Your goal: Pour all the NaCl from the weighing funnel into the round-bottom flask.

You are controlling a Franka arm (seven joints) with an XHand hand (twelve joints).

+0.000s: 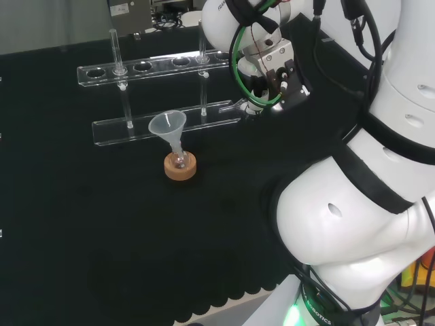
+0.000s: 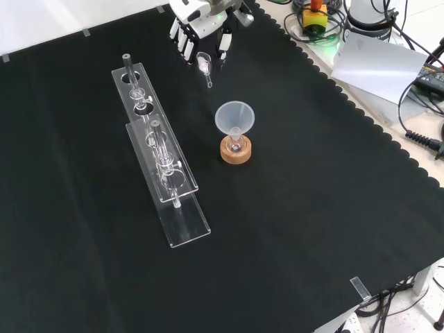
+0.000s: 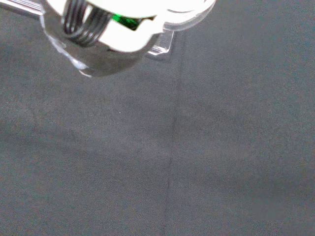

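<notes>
A small round-bottom flask [image 1: 179, 161] sits on a cork ring [image 1: 180, 168] mid-cloth, with a clear plastic funnel [image 1: 168, 127] standing in its neck; the same flask [image 2: 236, 145], cork ring [image 2: 236, 151] and funnel [image 2: 234, 116] appear in the front view. The hand [image 2: 201, 24] is at the far top of the front view, fingers curled around the clear weighing funnel [image 2: 204, 64], whose stem points toward the flask. From the head view the hand [image 1: 272, 78] hangs to the right of the flask, the weighing funnel [image 1: 236, 105] sticking out to its left, above the cloth. What the weighing funnel contains cannot be made out.
A clear two-tier test-tube rack [image 1: 160, 95] with a few tubes stands behind the flask in the head view and, as the rack [image 2: 159, 152], left of it in the front view. The cloth's scalloped edge [image 2: 388, 132] runs along the front view's right.
</notes>
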